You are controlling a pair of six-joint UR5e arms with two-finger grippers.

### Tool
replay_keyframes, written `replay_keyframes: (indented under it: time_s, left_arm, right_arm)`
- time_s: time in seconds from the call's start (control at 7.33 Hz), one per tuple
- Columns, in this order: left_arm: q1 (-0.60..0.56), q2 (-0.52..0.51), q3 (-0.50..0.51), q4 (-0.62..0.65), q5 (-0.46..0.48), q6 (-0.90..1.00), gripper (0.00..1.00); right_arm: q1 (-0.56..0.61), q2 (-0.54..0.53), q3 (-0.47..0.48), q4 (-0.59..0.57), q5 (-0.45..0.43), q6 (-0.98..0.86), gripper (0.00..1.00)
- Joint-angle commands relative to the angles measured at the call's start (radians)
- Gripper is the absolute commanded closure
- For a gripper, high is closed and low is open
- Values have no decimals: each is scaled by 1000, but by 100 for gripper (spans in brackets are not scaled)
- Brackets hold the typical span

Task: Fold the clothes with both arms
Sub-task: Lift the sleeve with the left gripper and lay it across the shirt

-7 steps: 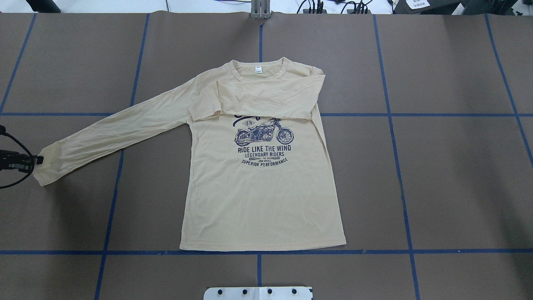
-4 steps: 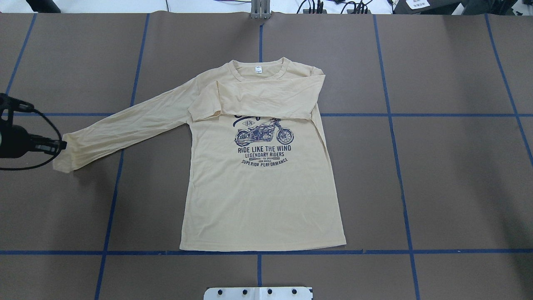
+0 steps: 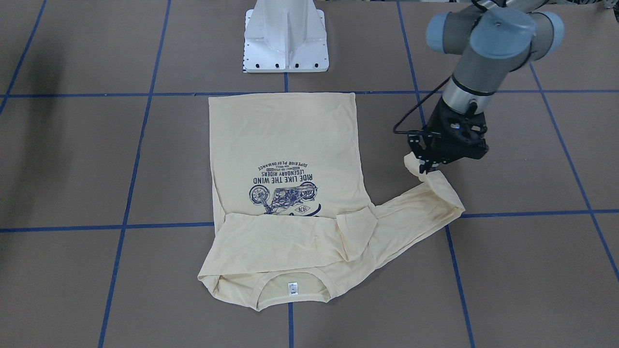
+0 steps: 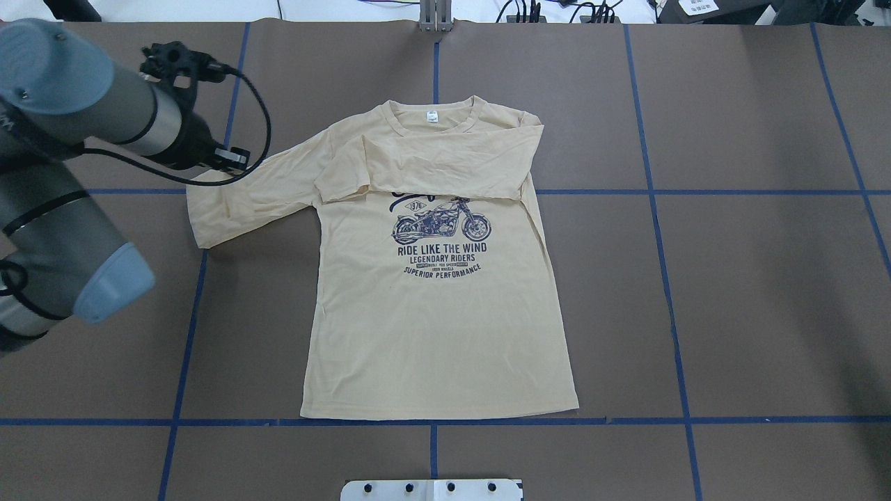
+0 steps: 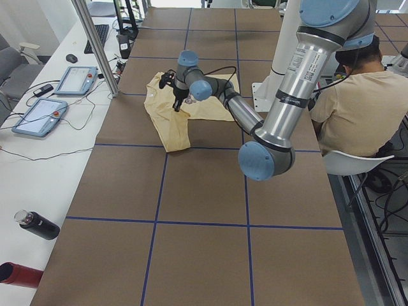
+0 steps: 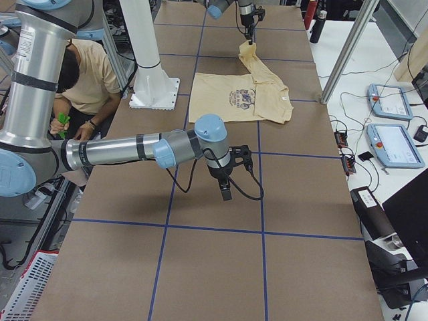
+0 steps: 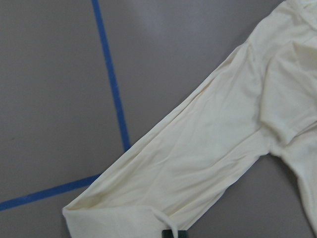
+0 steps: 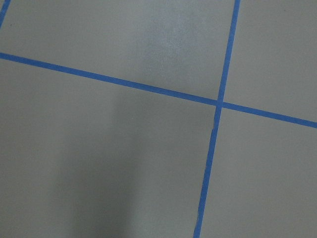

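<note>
The cream-yellow shirt (image 4: pixel 438 334) lies flat, print up, with its collar at the far side. One sleeve (image 4: pixel 445 163) is folded across the chest. My left gripper (image 4: pixel 237 158) is shut on the cuff of the other sleeve (image 4: pixel 243 202) and holds it lifted, so the sleeve doubles back toward the shoulder. The front view shows the left gripper (image 3: pixel 428 166) pinching the cuff (image 3: pixel 411 162). The left wrist view shows the sleeve (image 7: pixel 198 163) hanging below. My right gripper (image 6: pixel 226 194) hovers over bare table far from the shirt (image 6: pixel 241 100); I cannot tell whether it is open or shut.
The white pedestal base (image 3: pixel 285 43) stands behind the shirt's hem. Blue tape lines (image 4: pixel 431 421) grid the brown table. A seated person (image 5: pixel 350 108) is beside the robot. Tablets (image 5: pixel 38 115) and a bottle (image 5: pixel 38 226) lie on the side table.
My left gripper has moved right and toward the far side with the cuff, from the table's left edge to near the shoulder. The sleeve, once stretched out, now folds back on itself.
</note>
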Motion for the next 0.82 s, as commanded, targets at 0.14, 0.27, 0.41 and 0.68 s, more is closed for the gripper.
replay_keyframes:
  time_s: [0.14, 0.27, 0.41, 0.68]
  left_arm:
    - [50, -503, 387, 143, -2, -190, 100]
    - [76, -678, 594, 138, -2, -242, 100]
    - [126, -797, 766, 102, 1, -320, 100]
    - [169, -850, 954, -74, 71, -495, 100]
  right_arm:
    - [0, 9, -17, 0, 0, 2, 0]
    - [0, 9, -19, 0, 0, 2, 0]
    - [0, 9, -20, -2, 0, 4, 0]
    - [0, 10, -25, -2, 0, 4, 0]
